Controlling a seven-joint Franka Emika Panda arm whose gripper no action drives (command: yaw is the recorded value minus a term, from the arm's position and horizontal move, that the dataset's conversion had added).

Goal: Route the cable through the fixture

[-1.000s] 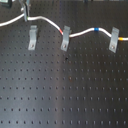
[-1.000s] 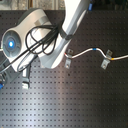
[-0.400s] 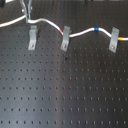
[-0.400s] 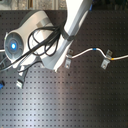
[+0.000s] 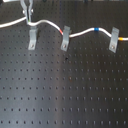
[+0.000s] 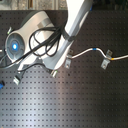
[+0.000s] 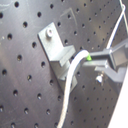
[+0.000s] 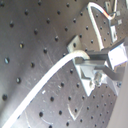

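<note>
The white cable (image 5: 49, 23) runs across the board's far side with red, blue and yellow bands. The fixture (image 5: 32, 38) is the plain grey clip furthest toward the first exterior view's left. My gripper (image 5: 28, 19) hangs just behind and above it, shut on the cable, which humps up at the fingers. In the first wrist view the cable (image 7: 72, 77) curves past the fixture (image 7: 54, 46) into the gripper (image 7: 91, 58), lying beside the clip's bent top. The second wrist view shows the cable (image 8: 47, 80) held in the gripper (image 8: 84, 59).
A clip with the red band (image 5: 65, 40) and a clip with the yellow band (image 5: 114, 43) hold the cable further toward the first exterior view's right. In the second exterior view the arm (image 6: 75, 25) and its black hoses (image 6: 42, 42) cover the board's upper left.
The gripper has turned clearly. The gripper stays over the left clip with the cable in it, and the arm shifts only slightly in the second exterior view.
</note>
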